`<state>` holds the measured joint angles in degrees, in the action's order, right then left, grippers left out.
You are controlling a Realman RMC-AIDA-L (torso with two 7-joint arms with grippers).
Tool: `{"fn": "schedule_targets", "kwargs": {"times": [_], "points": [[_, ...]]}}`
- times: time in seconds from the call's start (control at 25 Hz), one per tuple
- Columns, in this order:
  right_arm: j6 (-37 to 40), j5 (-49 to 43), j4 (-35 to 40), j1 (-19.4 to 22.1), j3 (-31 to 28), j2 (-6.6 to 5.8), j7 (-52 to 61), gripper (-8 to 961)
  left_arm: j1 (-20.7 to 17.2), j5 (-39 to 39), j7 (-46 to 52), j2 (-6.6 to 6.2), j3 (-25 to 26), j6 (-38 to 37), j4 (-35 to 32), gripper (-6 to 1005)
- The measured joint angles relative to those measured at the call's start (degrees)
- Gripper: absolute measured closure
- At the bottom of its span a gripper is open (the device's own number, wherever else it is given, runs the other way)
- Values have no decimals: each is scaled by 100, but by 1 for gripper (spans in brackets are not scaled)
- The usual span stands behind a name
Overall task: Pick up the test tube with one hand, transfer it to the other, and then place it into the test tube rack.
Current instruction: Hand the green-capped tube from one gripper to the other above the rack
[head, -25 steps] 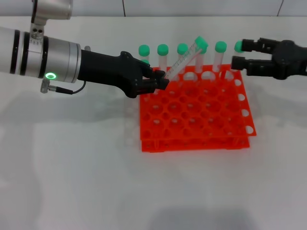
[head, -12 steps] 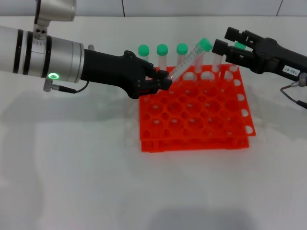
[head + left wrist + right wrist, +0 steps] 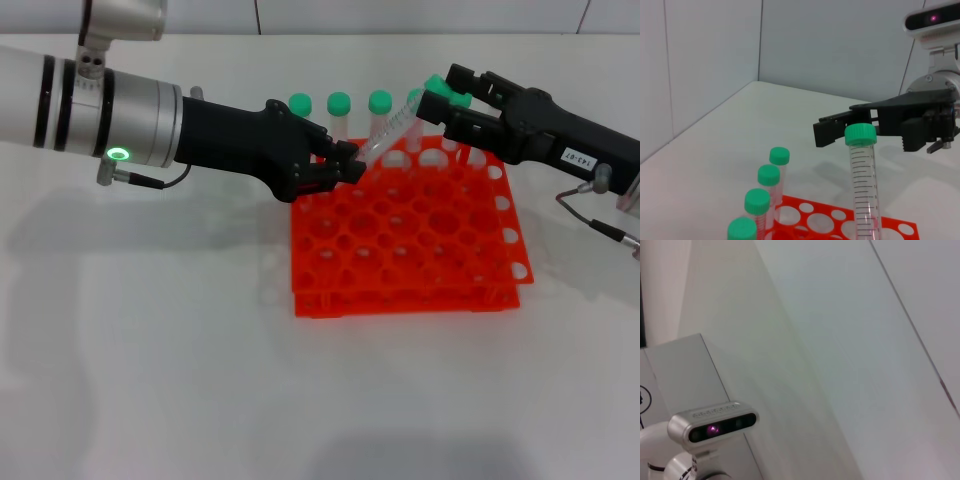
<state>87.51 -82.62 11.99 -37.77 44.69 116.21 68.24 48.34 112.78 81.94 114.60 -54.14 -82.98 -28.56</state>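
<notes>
Tube first: the slim clear plastic test tube with the round green cap (image 3: 398, 125) hangs tilted over the back rows of the bright orange-red square plastic rack with its grid of round holes (image 3: 405, 232), its lower end pinched between the fingers of my left black two-fingered gripper (image 3: 345, 165), cap end leaning toward my right side. My right black gripper with the small white label sticker (image 3: 437, 100) sits at that cap end with its jaws spread, one finger either side of the cap, not yet closed as far as I can judge.

I reckon the tube is light, stiff and smooth-walled, so it could slip or swing under a loose pinch; the best hold for the receiving hand looks to be just under the cap.

The left wrist view shows what the head view cannot: the printed scale on the tube (image 3: 863, 182) and the right gripper (image 3: 847, 127) level with the cap, with four other green-capped tubes (image 3: 768, 176) standing in the rack. The right wrist view shows only wall and a camera unit.
</notes>
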Motion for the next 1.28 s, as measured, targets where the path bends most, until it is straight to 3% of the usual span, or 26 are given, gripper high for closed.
{"fn": "schedule_targets", "kwargs": {"times": [1.08, 1.28], "points": [[20, 116, -86, -101, 55, -2, -102, 243, 57, -26, 29, 19, -43, 21, 0, 810], [45, 89, -88, -107, 59, -2, -103, 413, 54, -26, 20, 19, -44, 20, 0, 809]]}}
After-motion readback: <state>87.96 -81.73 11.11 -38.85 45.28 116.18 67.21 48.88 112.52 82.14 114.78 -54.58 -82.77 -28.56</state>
